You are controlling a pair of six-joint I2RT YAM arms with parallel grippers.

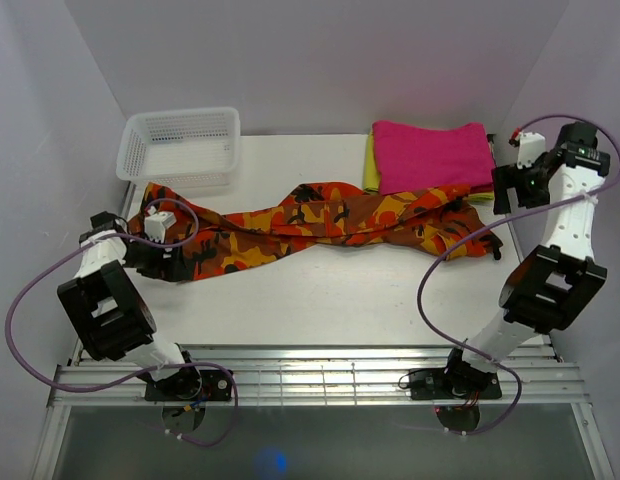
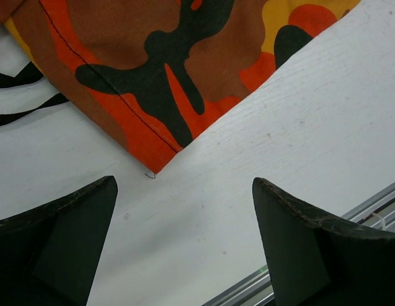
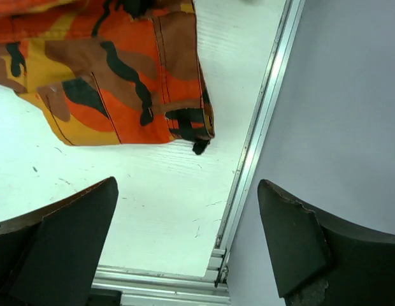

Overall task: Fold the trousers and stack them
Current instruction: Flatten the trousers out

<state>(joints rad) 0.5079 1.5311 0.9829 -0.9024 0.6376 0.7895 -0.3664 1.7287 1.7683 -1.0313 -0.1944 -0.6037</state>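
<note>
The camouflage trousers (image 1: 320, 222) lie spread lengthwise across the table, crumpled and twisted, from the left side to the right side. My left gripper (image 1: 173, 262) is open and empty at their left end. In the left wrist view a hem corner of the trousers (image 2: 153, 83) lies just ahead of the open gripper (image 2: 185, 191), which hovers over bare table. My right gripper (image 1: 506, 192) is open and empty near the right end. In the right wrist view the waist end of the trousers (image 3: 121, 76), with a black strap, lies ahead of the gripper (image 3: 188, 191).
A folded magenta-pink cloth (image 1: 432, 155) lies on a yellow folded cloth (image 1: 371, 168) at the back right, touching the trousers. A white mesh basket (image 1: 180, 146) stands at the back left. The table's metal edge rail (image 3: 258, 137) and the grey wall (image 3: 337, 115) are close to my right gripper.
</note>
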